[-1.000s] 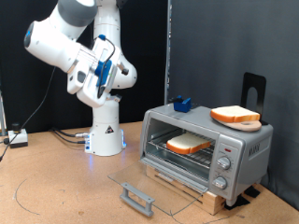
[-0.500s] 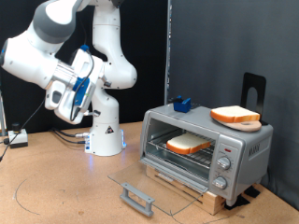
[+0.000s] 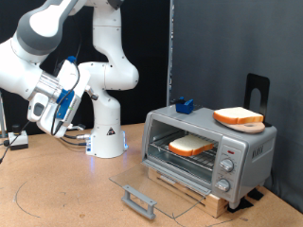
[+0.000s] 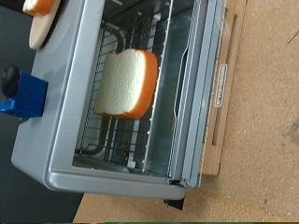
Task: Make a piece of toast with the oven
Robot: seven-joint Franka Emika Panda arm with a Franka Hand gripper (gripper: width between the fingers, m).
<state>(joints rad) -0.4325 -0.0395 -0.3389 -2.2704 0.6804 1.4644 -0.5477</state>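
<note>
Far from your fingers (image 3: 40,121), the piece of toast (image 3: 191,146) lies flat on the wire rack inside the oven (image 3: 210,151). The glass door (image 3: 156,187) hangs down open on the table (image 3: 66,194). Your fingers carry nothing, and they are spread wide. To do this well, I think you should keep the arm well clear of that open door. Another slice (image 3: 238,117) sits on top.

Arm folded, end effector (image 3: 45,115) well above the table at exterior view's left
</note>
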